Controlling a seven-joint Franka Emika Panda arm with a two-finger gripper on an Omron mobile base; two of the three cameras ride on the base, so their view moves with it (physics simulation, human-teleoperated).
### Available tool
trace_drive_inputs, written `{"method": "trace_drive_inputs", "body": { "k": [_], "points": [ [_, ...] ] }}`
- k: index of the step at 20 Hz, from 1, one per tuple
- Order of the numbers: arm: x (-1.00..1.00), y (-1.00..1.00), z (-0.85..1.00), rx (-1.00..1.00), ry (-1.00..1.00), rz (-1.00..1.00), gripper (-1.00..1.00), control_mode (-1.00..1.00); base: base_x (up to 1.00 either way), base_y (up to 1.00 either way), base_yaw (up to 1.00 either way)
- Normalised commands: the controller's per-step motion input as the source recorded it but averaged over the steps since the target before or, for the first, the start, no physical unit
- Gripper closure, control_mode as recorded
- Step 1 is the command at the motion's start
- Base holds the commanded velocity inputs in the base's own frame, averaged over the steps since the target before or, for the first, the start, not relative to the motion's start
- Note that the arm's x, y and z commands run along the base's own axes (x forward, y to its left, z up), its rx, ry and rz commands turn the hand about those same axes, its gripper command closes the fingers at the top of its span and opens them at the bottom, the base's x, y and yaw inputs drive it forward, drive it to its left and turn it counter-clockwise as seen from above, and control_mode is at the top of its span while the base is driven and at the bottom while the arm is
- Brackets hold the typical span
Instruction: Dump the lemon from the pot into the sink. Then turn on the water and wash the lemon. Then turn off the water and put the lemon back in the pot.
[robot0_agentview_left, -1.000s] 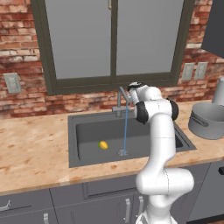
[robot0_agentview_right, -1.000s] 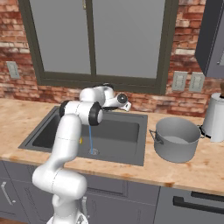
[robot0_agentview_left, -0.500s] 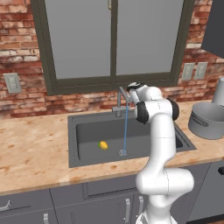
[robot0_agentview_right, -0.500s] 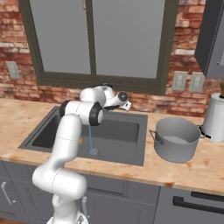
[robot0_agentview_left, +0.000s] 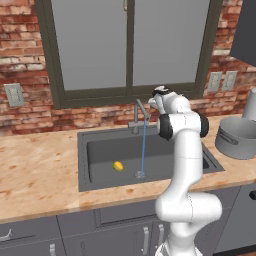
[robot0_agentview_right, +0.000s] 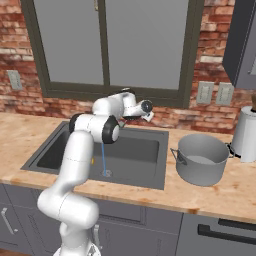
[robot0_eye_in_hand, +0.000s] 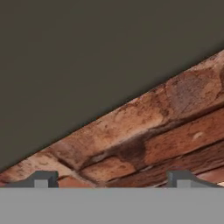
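Water (robot0_agentview_left: 143, 145) ran from the tap (robot0_agentview_left: 138, 113) into the sink (robot0_agentview_left: 85, 162), landing just right of the lemon (robot0_agentview_left: 118, 165) on the basin floor.
My gripper (robot0_eye_in_hand: 112, 179) stood spread, empty, facing brick behind the spout; the pot (robot0_agentview_right: 201, 158) waited right. Risk: stream missing the fruit, leaving it unwashed. The lever showed at the spout's base.
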Motion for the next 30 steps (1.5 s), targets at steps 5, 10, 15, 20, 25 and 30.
{"method": "trace_drive_inputs", "body": {
  "k": [5,10,15,20,25,30],
  "points": [
    [0.00,-0.29,0.17,0.02,-0.03,0.00,-1.00,-1.00,0.00,0.00,0.00],
    [-0.03,-0.35,-0.13,0.00,0.04,-0.03,-1.00,-1.00,0.00,0.00,0.00],
    [-0.09,-0.12,-0.34,0.00,0.11,-0.01,-1.00,-1.00,0.00,0.00,0.00],
    [-0.16,0.00,-0.33,0.00,0.14,0.00,-1.00,-1.00,0.00,0.00,0.00],
    [-0.08,0.06,-0.19,0.00,0.06,0.00,-1.00,-1.00,0.00,0.00,0.00],
    [-0.01,0.07,-0.05,0.00,0.01,0.00,-1.00,-1.00,0.00,0.00,0.00]
  ]
}}
